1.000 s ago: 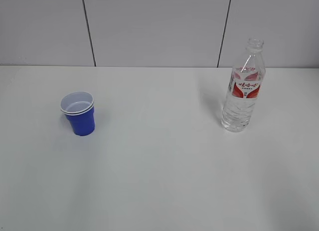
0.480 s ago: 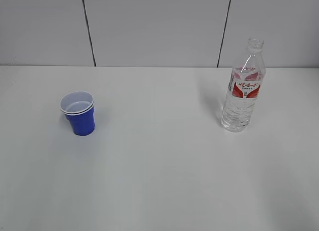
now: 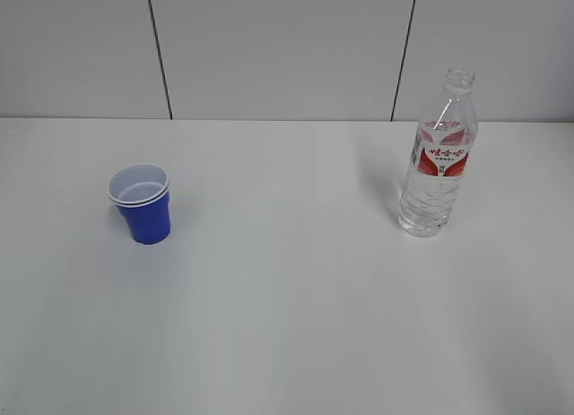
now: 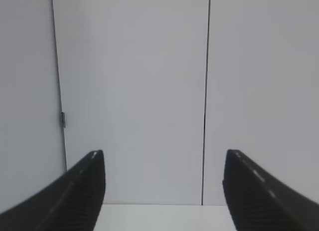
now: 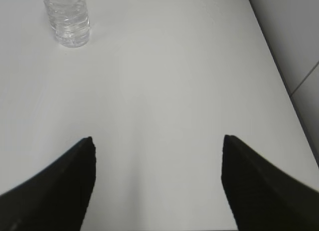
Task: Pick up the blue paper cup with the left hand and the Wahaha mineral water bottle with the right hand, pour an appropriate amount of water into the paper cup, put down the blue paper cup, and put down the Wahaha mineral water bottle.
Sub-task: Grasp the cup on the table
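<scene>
The blue paper cup point(image 3: 141, 203) stands upright on the white table point(image 3: 287, 325), well to the left of the Wahaha mineral water bottle point(image 3: 437, 158), which is upright, capless and untouched, with water point(image 3: 429, 204) showing through its ribbed wall. The left gripper point(image 4: 163, 158) has its jaws spread wide with nothing between them, facing the wall panels point(image 4: 134, 91). The right gripper point(image 5: 157, 140) is likewise wide apart and empty over bare table, the bottle's base well beyond it to the upper left.

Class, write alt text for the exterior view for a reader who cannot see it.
A blue paper cup stands upright at the left of a white table, and a capless Wahaha mineral water bottle stands upright at the right, well apart. No robot arm shows; grey wall panels lie behind.
</scene>
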Robot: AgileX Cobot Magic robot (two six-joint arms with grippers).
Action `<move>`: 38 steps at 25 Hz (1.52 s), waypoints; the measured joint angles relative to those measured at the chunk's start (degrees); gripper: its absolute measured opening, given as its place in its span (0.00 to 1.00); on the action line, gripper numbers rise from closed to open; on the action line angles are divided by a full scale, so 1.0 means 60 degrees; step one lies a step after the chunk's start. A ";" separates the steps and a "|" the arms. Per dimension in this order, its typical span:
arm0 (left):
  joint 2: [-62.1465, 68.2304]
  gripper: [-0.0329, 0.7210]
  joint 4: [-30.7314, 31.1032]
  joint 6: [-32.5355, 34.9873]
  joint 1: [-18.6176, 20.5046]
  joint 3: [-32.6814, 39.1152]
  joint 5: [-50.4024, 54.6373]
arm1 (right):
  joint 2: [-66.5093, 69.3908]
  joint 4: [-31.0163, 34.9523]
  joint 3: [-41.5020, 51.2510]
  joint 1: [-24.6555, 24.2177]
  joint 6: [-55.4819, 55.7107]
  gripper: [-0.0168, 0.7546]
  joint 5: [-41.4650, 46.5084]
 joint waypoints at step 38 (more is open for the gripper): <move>0.8219 0.78 0.0768 0.0000 -0.2080 0.2233 -0.7952 | 0.3832 0.0181 0.0047 0.0102 -0.0245 0.78 -0.8343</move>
